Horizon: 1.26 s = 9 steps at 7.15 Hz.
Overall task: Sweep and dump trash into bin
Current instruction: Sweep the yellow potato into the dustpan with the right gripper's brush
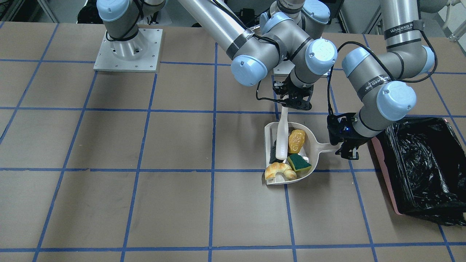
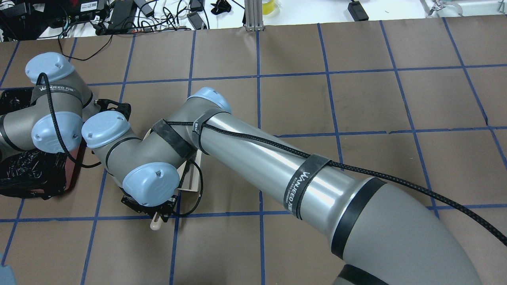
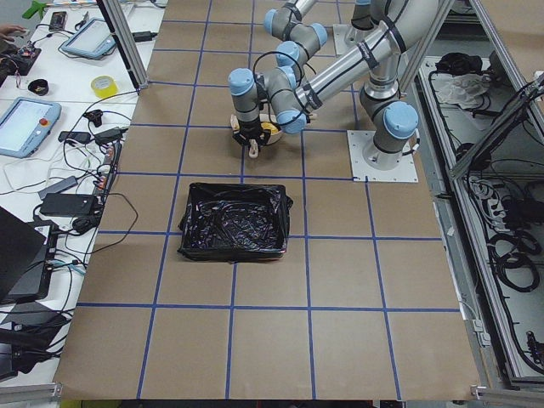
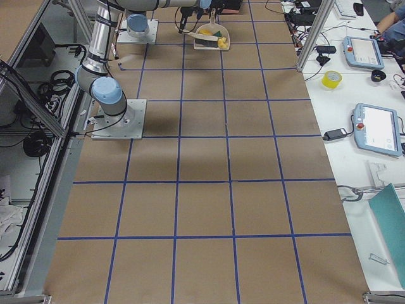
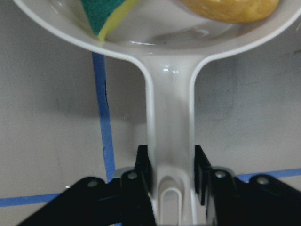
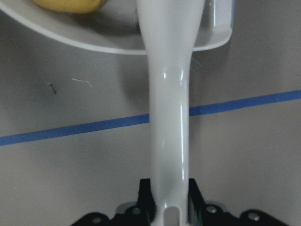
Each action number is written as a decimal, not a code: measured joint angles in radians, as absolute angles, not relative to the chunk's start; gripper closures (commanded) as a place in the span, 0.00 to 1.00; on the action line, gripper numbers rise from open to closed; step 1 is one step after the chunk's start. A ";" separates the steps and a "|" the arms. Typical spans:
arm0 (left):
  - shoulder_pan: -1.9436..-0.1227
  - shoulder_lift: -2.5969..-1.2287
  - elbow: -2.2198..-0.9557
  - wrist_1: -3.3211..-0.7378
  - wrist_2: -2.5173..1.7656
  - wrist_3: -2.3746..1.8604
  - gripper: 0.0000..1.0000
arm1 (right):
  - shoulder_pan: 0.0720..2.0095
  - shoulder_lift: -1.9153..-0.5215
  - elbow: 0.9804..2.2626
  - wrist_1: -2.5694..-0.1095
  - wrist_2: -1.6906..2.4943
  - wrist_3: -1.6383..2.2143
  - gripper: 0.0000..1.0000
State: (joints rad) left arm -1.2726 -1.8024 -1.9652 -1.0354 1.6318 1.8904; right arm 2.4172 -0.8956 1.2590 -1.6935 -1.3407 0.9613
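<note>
The cream-white dustpan [image 1: 271, 133] is held just above the table and holds all the trash: a golden croissant [image 1: 280, 171], a yellow-and-green sponge wedge [image 1: 298, 162] and an orange-brown potato lump [image 1: 296, 141]. My left gripper [image 1: 346, 149] is shut on the dustpan's handle [image 5: 170, 122]; the sponge [image 5: 106, 14] and potato [image 5: 230, 9] show above it. My right gripper [image 1: 296, 103] is shut on the white brush handle [image 6: 169, 117], and the brush [image 1: 281, 138] rests inside the pan. The bin [image 1: 422, 167], pink with a black bag, stands just beyond the left gripper.
The bin also shows in the exterior left view [image 3: 234, 221] and at the left edge of the overhead view [image 2: 23, 174]. The arms' elbows crowd over the dustpan. The table is brown with a blue tape grid. The right arm's base plate [image 1: 127, 51] stands at the back.
</note>
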 measured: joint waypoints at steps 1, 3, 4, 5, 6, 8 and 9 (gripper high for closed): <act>-1.273 -1.802 -1.965 -1.035 1.631 1.890 1.00 | 2.422 -0.897 1.256 -1.662 -1.355 0.963 1.00; -1.271 -1.803 -1.965 -1.035 1.628 1.894 1.00 | 2.435 -0.924 1.261 -1.569 -1.385 0.987 1.00; -1.268 -1.804 -1.965 -1.035 1.625 1.897 1.00 | 2.445 -0.943 1.262 -1.523 -1.391 1.010 1.00; -1.264 -1.805 -1.966 -1.036 1.620 1.901 1.00 | 2.456 -0.962 1.264 -1.475 -1.400 1.033 1.00; -1.260 -1.806 -1.966 -1.038 1.616 1.903 1.00 | 2.455 -0.989 1.270 -1.415 -1.425 1.046 1.00; -1.237 -1.808 -1.963 -1.041 1.604 1.907 1.00 | 2.398 -1.076 1.304 -1.317 -1.487 1.004 1.00; -1.207 -1.808 -1.958 -1.042 1.582 1.913 1.00 | 2.346 -1.134 1.345 -1.294 -1.512 0.940 1.00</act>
State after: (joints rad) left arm -1.2069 -1.8082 -1.9576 -1.0424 1.5825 1.9129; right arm 2.3457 -1.1339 1.3451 -1.2939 -1.5122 0.9403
